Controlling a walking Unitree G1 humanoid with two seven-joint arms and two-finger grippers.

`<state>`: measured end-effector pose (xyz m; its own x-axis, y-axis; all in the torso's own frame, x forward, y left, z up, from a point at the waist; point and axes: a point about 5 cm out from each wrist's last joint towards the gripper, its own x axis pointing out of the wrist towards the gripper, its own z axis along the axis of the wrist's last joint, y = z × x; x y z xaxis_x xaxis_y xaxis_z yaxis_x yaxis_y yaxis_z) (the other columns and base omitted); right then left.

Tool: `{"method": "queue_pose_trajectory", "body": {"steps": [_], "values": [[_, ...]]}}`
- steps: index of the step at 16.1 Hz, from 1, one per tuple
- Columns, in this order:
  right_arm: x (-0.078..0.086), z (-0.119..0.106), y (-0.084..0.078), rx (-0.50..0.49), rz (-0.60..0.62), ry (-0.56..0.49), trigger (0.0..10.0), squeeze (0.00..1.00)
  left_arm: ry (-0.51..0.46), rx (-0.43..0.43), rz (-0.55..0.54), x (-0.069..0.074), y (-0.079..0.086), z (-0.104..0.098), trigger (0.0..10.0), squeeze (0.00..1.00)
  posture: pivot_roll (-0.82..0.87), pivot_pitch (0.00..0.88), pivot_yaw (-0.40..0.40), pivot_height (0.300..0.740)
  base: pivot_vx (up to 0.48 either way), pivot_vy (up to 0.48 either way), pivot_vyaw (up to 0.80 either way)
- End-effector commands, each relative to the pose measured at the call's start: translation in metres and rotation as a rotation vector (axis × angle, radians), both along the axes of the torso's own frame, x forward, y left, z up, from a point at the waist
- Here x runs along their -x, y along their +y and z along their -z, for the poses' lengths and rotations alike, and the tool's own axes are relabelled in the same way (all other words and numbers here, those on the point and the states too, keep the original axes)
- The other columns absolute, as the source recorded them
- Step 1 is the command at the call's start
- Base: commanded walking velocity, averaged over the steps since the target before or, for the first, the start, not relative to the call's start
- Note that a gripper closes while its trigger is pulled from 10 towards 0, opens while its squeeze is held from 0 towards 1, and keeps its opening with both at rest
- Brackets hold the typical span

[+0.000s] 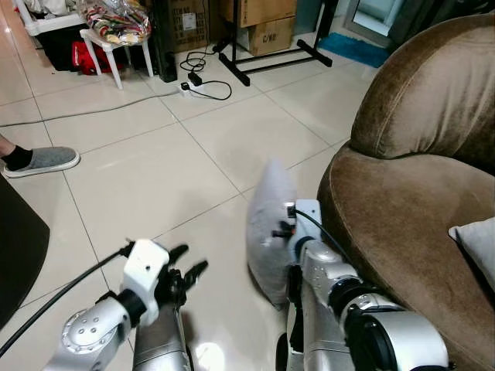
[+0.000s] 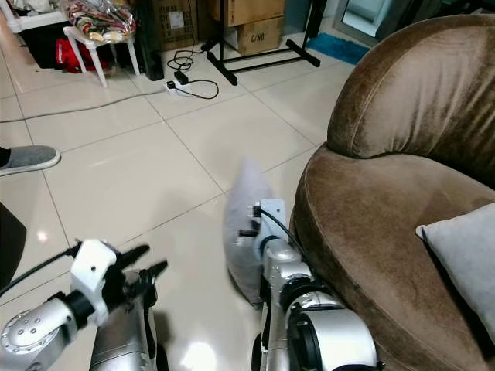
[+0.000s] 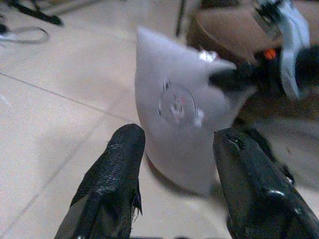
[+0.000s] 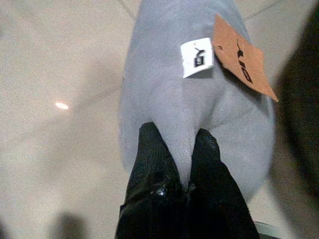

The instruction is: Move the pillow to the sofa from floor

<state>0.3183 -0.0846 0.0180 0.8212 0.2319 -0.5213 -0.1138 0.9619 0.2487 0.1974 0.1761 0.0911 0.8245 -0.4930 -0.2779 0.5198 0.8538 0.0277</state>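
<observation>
Pillow (image 1: 269,232): soft grey fabric, tagged, upright beside your brown velvety sofa (image 1: 402,224), above the glossy tiled floor (image 1: 155,178). Right gripper (image 4: 183,164) jaws pinch its edge; left gripper (image 3: 174,164) jaws spread.

A: The soft pale grey pillow (image 4: 199,94) has a round printed emblem; it bears a white label (image 4: 196,58) and an orange-brown card tag (image 4: 242,56).

B: The plush sofa (image 1: 402,209) is brown; the glossy floor tiles (image 1: 155,178) are cream-beige.
</observation>
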Motion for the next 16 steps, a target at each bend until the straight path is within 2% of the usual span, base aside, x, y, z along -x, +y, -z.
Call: {"method": "queue_pose_trajectory", "body": {"steps": [1,2,3,4,6,7,8,9,12,15,16], "values": [[-0.021,-0.031,-0.004,-0.149,0.031,-0.160,0.0,0.00,-0.072,0.006,-0.097,-0.009,0.006,-0.010,10.0,0.00,0.07,0.000,-0.055,0.476,0.000,0.000,0.00],[-0.026,-0.044,-0.008,-0.206,0.034,-0.228,0.0,0.00,-0.105,0.029,-0.137,-0.012,0.007,-0.015,10.0,0.00,0.07,0.000,-0.055,0.476,0.000,0.000,0.00],[-0.026,-0.051,-0.011,-0.225,0.032,-0.265,0.0,0.00,-0.118,0.039,-0.148,-0.014,0.006,-0.018,10.0,0.00,0.07,0.000,-0.056,0.476,0.000,0.000,0.00],[-0.023,-0.068,-0.014,-0.270,0.024,-0.346,0.0,0.00,-0.147,0.034,-0.150,-0.016,0.006,-0.022,10.0,0.00,0.06,0.000,-0.059,0.476,0.000,0.000,0.00],[-0.001,-0.112,-0.019,-0.357,-0.002,-0.498,0.0,0.00,-0.222,0.022,-0.198,-0.021,0.009,-0.035,10.0,0.00,0.04,0.000,-0.052,0.476,0.000,0.000,0.00],[0.018,-0.138,-0.019,-0.367,-0.005,-0.582,4.9,0.00,-0.265,0.051,-0.257,-0.022,0.010,-0.046,10.0,0.00,0.03,0.000,-0.040,0.476,0.000,0.000,0.00],[0.025,-0.144,-0.018,-0.316,-0.038,-0.620,10.0,0.00,-0.279,0.053,-0.270,-0.023,0.009,-0.050,10.0,0.00,0.01,0.000,-0.030,0.476,0.000,0.000,0.00],[0.034,-0.145,-0.017,-0.286,-0.083,-0.638,10.0,0.00,-0.294,0.054,-0.274,-0.023,0.008,-0.053,10.0,0.00,0.00,0.000,-0.026,0.476,0.000,0.000,0.00],[0.045,-0.149,-0.029,-0.283,0.019,-0.623,10.0,0.00,-0.333,0.064,-0.291,-0.029,0.005,-0.062,10.0,0.00,-0.01,0.000,-0.019,0.501,0.000,0.000,0.00],[0.047,-0.162,-0.031,-0.285,0.050,-0.625,10.0,0.00,-0.342,0.053,-0.312,-0.038,0.003,-0.061,10.0,0.00,-0.03,0.000,-0.006,0.531,0.000,0.000,0.00],[0.047,-0.159,-0.033,-0.249,0.060,-0.626,10.0,0.00,-0.338,0.054,-0.321,-0.042,0.004,-0.059,10.0,0.00,-0.03,0.000,0.001,0.546,0.000,0.000,0.00]]}}
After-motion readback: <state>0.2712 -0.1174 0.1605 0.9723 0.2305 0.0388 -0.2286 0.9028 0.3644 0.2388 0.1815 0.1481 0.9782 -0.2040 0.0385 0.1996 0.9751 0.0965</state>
